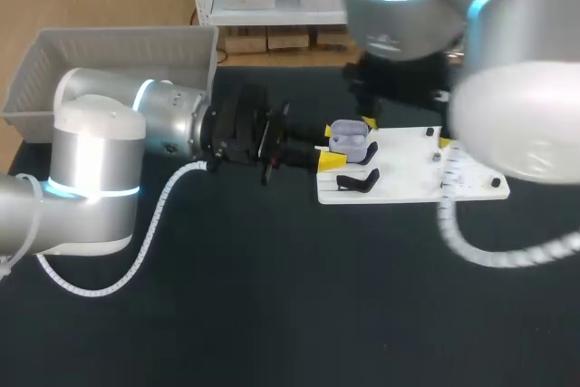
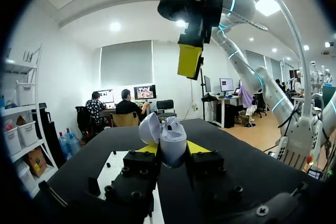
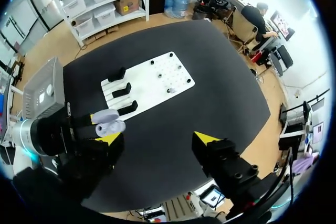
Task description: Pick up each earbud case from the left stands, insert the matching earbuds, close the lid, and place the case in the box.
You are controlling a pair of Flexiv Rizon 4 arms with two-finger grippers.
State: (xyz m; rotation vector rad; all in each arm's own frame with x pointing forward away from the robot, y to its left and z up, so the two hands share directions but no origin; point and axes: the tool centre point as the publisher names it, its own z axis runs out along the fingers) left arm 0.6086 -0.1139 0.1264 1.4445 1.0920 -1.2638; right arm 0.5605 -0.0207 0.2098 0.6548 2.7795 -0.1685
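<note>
The left gripper (image 2: 170,149) is closed on the earbud case (image 1: 349,139). Its two yellow tips press the lower shell from opposite sides, set only as far apart as the body is wide. The case is pale lavender, and its lid (image 2: 148,128) is swung open and leans back off the body. It sits over the left end of the white board (image 3: 157,74), close to the black stands (image 3: 127,108); it is lifted clear of its stand. The right gripper (image 3: 157,140) hangs high above the dark table (image 1: 272,314) with its fingers spread wide and nothing between them. The grey box (image 1: 118,43) waits at the far left, well apart from the board. Two small pale specks lie on the board to the right of the stands; they may be the earbuds but are too small to confirm. The case looks light and rigid, a smooth rounded plastic shell that is likely to slip or twist if pinched near its curved edges. The safest hold is probably the one it has now, across the broad faces of the lower body below the seam. That leaves the lid and its small hinge free, since the hinge seems the part most easily strained. The earbuds, if those are they, would be tiny, glossy and easily flicked away, so they call for a gentle pinch.
</note>
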